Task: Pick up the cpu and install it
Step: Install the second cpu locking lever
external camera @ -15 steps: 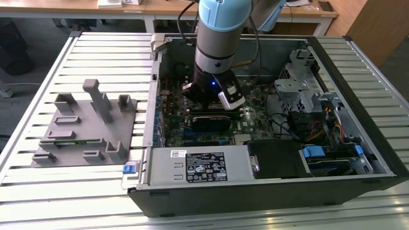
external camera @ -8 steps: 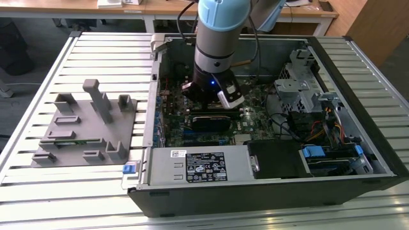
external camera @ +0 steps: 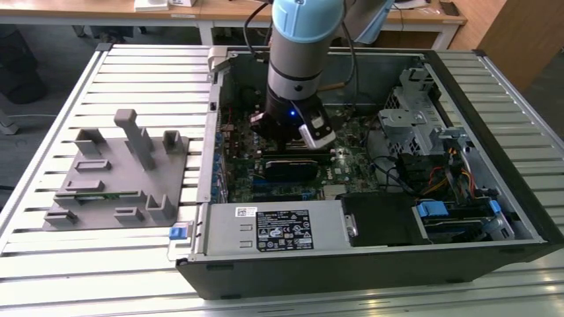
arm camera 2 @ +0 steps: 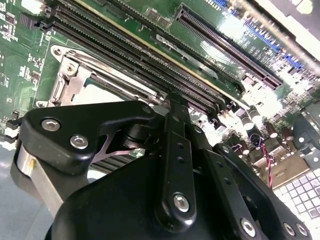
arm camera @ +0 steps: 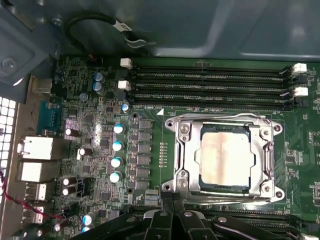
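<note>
The cpu (arm camera: 225, 160), a square chip with a shiny silver-grey top, lies flat inside the motherboard socket, framed by the metal socket bracket (arm camera: 182, 150). In the first wrist view my gripper (arm camera: 172, 197) is beside the socket's edge, its two black fingers pressed together with nothing between them. In the second wrist view the gripper (arm camera 2: 175, 100) is just above the board next to the socket bracket (arm camera 2: 70, 80). In the exterior view the arm reaches down into the open computer case, with the gripper (external camera: 286, 145) low over the motherboard (external camera: 352, 162).
Memory slots (arm camera: 210, 82) run along one side of the socket. A row of capacitors (arm camera: 117, 145) and the rear ports (arm camera: 37, 150) stand on another side. The case walls (external camera: 211, 132) enclose the board. A grey fixture (external camera: 115, 172) lies on the slatted table at the exterior view's left.
</note>
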`<action>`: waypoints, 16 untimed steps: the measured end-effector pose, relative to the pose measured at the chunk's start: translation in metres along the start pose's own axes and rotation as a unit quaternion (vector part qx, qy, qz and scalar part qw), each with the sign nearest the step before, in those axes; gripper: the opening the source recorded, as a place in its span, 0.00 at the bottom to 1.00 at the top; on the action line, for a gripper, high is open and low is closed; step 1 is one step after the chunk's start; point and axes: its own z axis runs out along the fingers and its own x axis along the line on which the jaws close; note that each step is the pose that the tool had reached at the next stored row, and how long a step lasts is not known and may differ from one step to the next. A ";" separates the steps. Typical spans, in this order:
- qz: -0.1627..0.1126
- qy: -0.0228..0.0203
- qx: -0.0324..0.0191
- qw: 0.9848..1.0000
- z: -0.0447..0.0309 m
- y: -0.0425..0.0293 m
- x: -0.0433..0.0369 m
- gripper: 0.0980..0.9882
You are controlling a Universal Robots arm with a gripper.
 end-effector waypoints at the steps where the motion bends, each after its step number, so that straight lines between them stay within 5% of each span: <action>1: 0.000 0.000 0.000 1.000 0.0002 0.0006 0.0001 0.03; 16: 0.000 0.000 0.000 1.000 0.0047 0.0070 0.0014 0.03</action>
